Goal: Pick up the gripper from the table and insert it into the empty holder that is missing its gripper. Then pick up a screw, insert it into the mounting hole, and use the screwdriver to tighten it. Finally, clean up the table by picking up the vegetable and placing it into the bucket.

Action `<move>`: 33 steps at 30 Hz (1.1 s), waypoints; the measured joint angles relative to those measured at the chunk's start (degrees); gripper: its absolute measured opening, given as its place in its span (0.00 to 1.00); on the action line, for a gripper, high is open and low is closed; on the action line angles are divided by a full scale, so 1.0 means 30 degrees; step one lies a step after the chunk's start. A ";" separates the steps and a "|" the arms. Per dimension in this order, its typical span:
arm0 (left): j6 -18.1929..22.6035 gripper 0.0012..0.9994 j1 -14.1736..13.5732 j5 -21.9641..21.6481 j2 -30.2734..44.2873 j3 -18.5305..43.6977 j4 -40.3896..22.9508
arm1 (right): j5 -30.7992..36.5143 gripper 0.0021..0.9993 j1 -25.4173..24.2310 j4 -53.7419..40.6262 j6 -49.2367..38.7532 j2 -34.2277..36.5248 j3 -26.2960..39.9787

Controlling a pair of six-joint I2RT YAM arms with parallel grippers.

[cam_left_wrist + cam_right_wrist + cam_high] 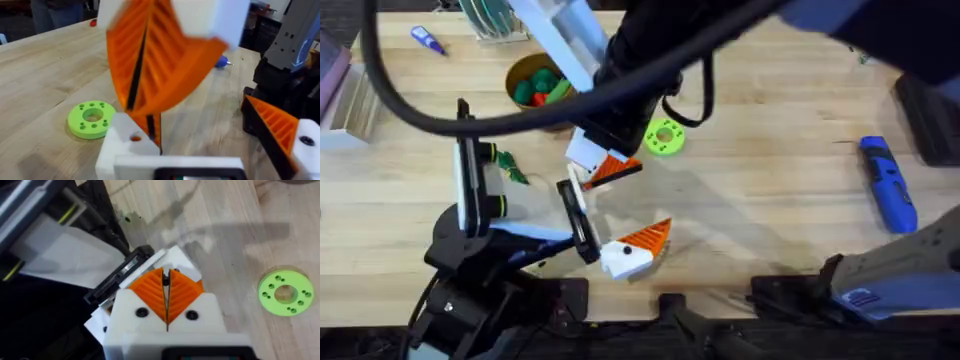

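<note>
Orange pads of the right gripper (605,170) sit pressed together in the overhead view, just beside the green ring (664,137), while the left gripper (620,250) is spread, with the bucket (520,72) beyond the ring and the screwdriver (888,184) well apart. From the left wrist, the gripper (145,65) wedges hang closed over the white holder (125,145) near the ring. In the right wrist view, 2 ribbed pads (150,287) meet near it.

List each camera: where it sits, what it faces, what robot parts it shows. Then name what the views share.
Overhead: above the bases, looking down and forward over the table; both arms show, the right arm crossing the middle.
Left wrist: on the left arm, looking low across the table at the right gripper; its own fingers stand wide apart.
Right wrist: on the right arm, looking down at the table; its own orange pads meet.
Shared: the green ring disc appears in all three.
</note>
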 joint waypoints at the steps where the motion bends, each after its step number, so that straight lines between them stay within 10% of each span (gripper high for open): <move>1: 0.0024 0.99 0.0000 0.0000 -0.0004 0.0000 0.0000 | 0.0004 0.00 0.0000 0.0000 0.0000 0.0164 0.0000; 33: -0.0048 0.99 -0.0022 0.0138 -0.0007 0.0000 -0.0007 | 0.1239 0.00 0.0372 0.0171 -0.0200 0.0890 0.0007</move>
